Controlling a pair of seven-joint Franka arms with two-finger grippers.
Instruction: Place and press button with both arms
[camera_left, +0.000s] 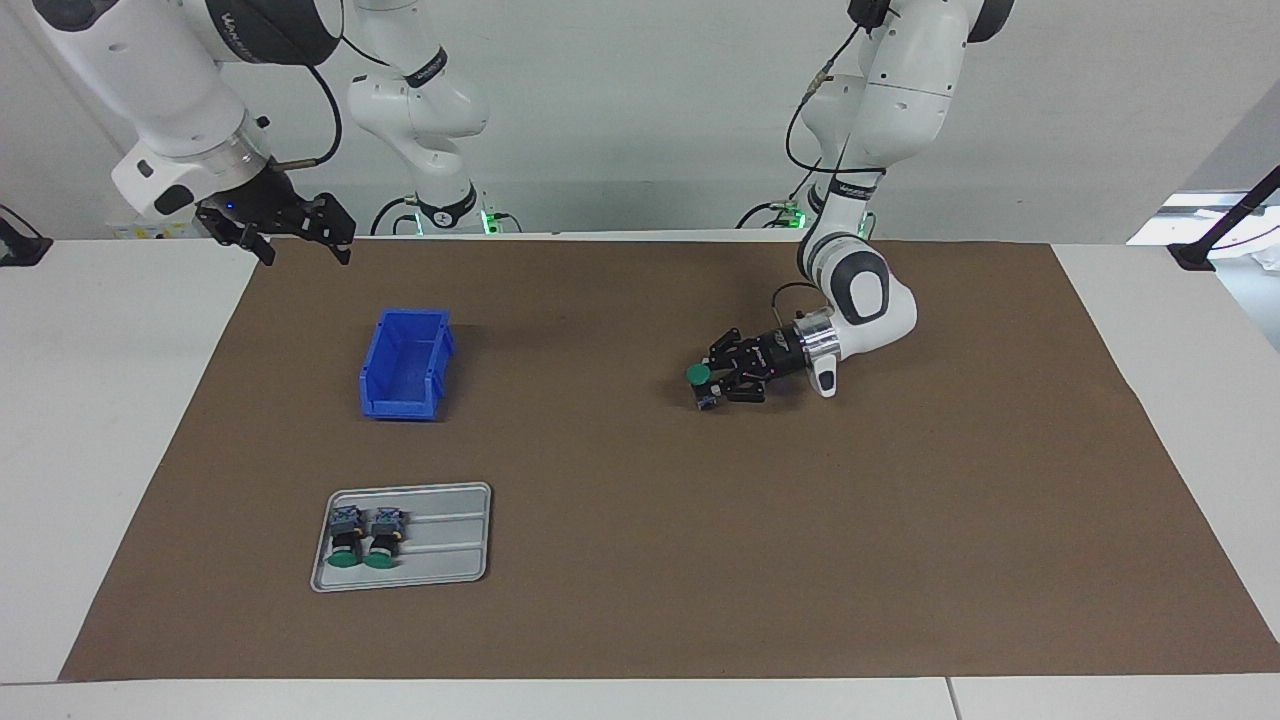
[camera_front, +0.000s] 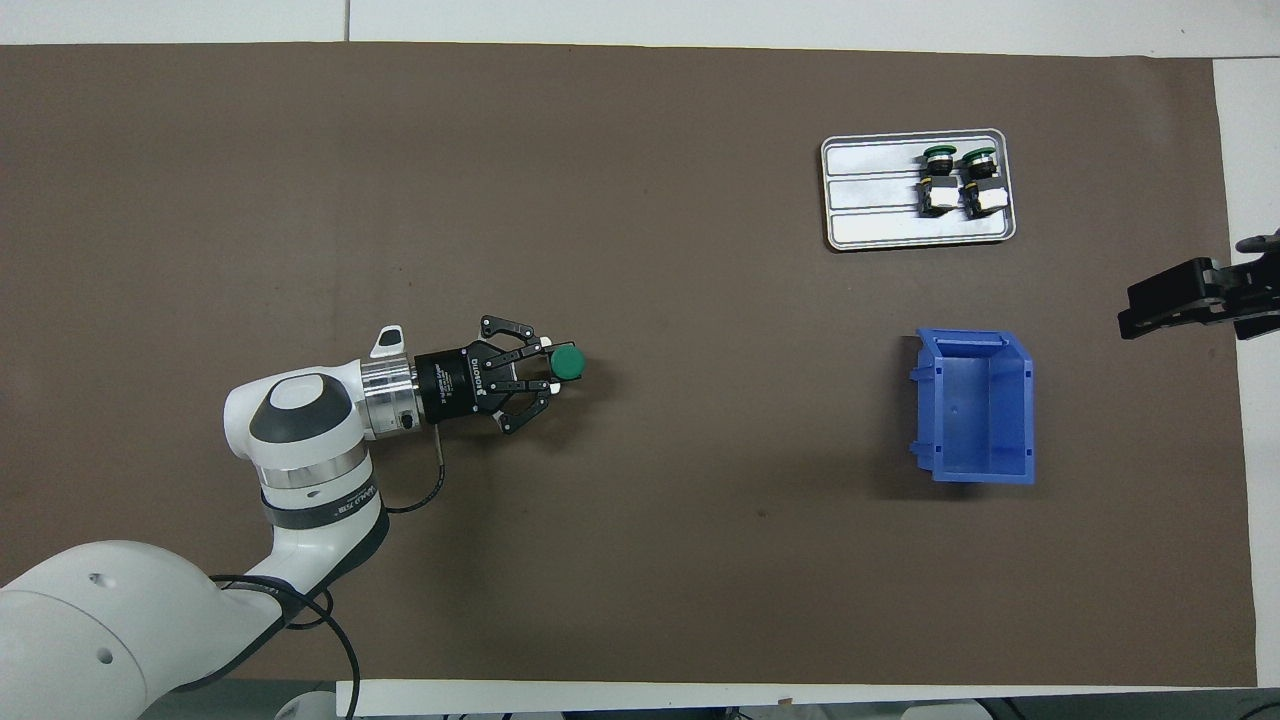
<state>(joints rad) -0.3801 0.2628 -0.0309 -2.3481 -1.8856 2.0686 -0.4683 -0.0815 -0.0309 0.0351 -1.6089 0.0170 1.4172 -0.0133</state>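
The left pincer (camera_left: 716, 382) lies low and sideways over the brown mat (camera_left: 640, 600) near the middle of the table (camera_left: 100, 450), its fingers pinching the button (camera_left: 699, 376), which stands upright with its green cap on top and its block end down at the mat. The right pincer (camera_left: 290, 225) hangs in the air at the right arm's end of the table, over the mat's edge, fingers spread and holding nothing. Nearby sit a blue bin (camera_left: 405, 365) and, farther from the robots, a metal tray (camera_left: 450, 540) with two more buttons (camera_left: 364, 538) lying side by side.
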